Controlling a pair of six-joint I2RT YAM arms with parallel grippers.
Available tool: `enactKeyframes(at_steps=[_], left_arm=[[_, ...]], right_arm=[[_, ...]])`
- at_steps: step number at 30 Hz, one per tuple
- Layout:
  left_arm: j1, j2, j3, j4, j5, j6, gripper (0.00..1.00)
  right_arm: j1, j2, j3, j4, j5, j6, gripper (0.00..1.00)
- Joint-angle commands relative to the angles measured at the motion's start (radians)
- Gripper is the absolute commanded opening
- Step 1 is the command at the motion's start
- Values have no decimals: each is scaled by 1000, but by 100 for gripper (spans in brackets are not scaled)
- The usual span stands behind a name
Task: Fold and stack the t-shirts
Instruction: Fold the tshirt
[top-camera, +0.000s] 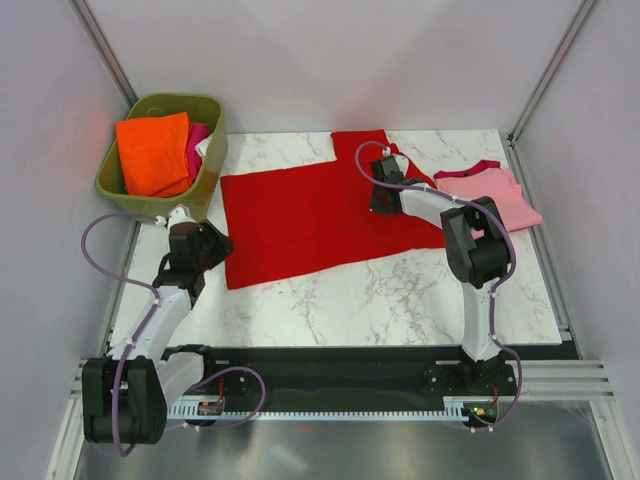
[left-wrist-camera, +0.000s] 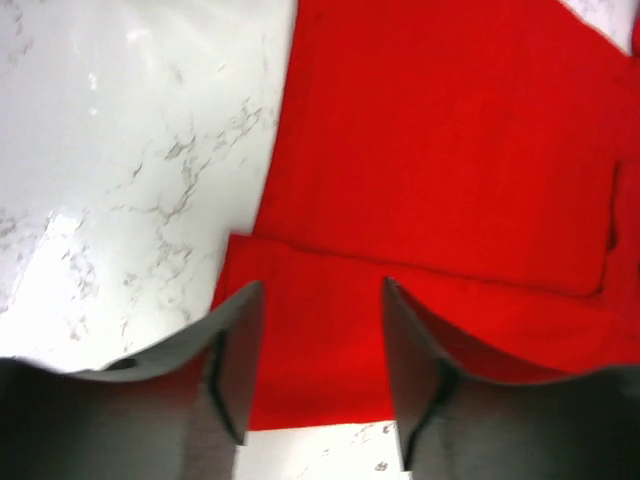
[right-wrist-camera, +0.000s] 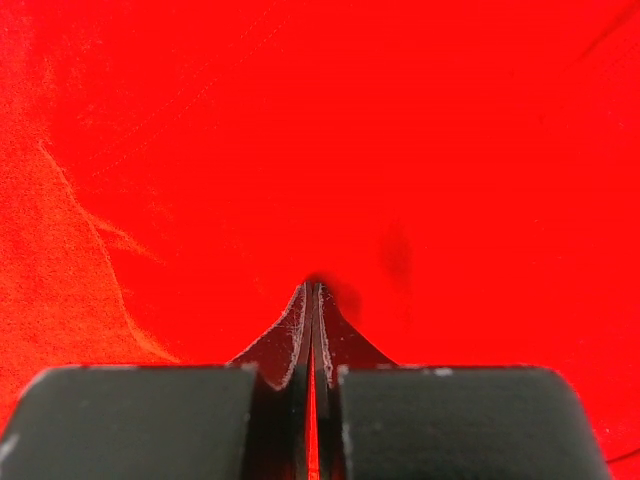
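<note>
**Inspector:** Marble tabletop (top-camera: 400, 300). The red t-shirt (top-camera: 300, 215) lies spread at centre and the pink t-shirt (top-camera: 500, 195) at 2 o'clock.

**Assessor:** End effectors?

**Inspector:** The left end effector (left-wrist-camera: 320, 300), at 8 o'clock, has its fingers apart over the shirt's edge. The right end effector (right-wrist-camera: 312, 295), at 1 o'clock, is closed and apparently pinching red cloth, though the view is tight. Recommend gripping matching edges and lifting evenly.

Pink t-shirt (top-camera: 505, 190) partly behind the right arm (top-camera: 470, 245)

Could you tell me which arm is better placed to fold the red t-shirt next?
Probably right: the right gripper has its jaws shut on the red t-shirt; the left gripper has open jaws over its edge.
</note>
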Motion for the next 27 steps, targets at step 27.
enactKeyframes(at_steps=[27], left_arm=[[8,403,192,-95,-72,-20,49]], right_arm=[[-10,-34,-40,-9,2,-11,2]])
